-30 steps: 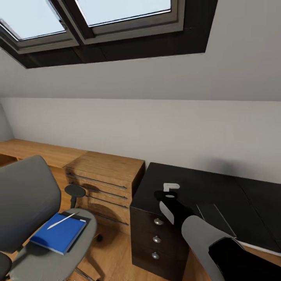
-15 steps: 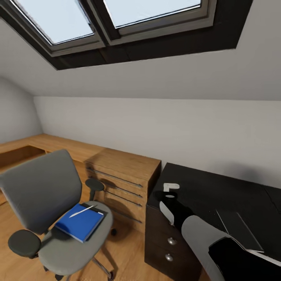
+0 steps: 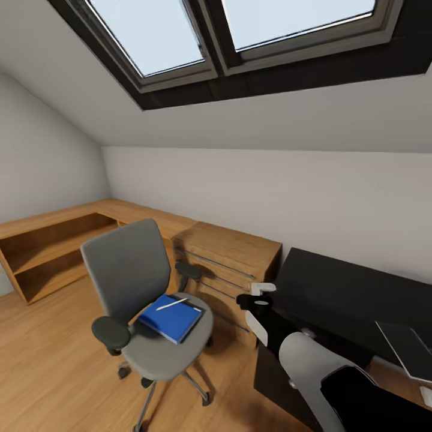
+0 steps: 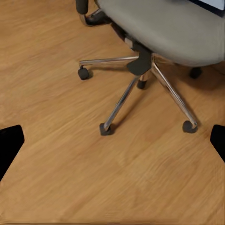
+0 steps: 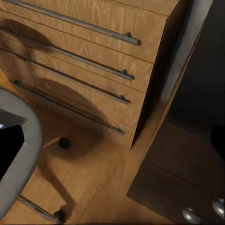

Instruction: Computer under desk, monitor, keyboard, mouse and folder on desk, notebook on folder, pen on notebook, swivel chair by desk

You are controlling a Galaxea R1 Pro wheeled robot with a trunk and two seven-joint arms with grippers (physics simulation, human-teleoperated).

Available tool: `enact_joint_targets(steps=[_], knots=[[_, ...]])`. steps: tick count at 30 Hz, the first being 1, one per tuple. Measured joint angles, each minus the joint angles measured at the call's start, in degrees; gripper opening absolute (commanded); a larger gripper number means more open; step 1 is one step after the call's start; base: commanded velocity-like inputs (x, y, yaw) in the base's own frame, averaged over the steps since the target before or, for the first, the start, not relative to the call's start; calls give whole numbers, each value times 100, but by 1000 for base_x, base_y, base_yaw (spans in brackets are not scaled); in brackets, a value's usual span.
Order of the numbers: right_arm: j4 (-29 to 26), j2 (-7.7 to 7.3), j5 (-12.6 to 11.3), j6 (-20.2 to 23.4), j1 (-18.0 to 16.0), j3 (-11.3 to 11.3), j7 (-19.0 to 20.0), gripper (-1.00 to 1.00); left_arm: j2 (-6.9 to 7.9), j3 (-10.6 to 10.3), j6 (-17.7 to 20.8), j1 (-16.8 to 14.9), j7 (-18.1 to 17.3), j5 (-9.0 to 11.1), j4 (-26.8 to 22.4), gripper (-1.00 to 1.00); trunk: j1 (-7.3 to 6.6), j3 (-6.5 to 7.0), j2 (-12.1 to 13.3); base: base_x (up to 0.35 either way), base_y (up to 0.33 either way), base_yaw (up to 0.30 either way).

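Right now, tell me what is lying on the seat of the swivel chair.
A blue notebook lies on the swivel chair seat with a white pen on top. A dark edge shows beneath the notebook, probably the folder; the rest is covered.

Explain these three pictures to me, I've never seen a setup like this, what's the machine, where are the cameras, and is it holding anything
This is a simulated wheeled robot with two arms. The head camera looks over a bedroom: a grey swivel chair carries a blue notebook with a white pen on top, beside a wooden drawer unit and a black desk. The right arm reaches forward in that view. The other two pictures come from cameras near each gripper: the left one looks down at the chair's wheeled base on the wood floor, the right one at the drawer fronts. Nothing is seen held in either gripper.
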Motion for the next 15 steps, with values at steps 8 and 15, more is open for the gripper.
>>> enact_joint_targets(steps=[8,15], knots=[[-2,0,8,1,1,-10,4,100,7,9,0,0,0,0,0,100,-2,-1,0,-55,315,11],[-6,0,6,1,1,-4,3,100,9,11,0,0,0,0,0,100,-2,-1,0,-2,324,0]])
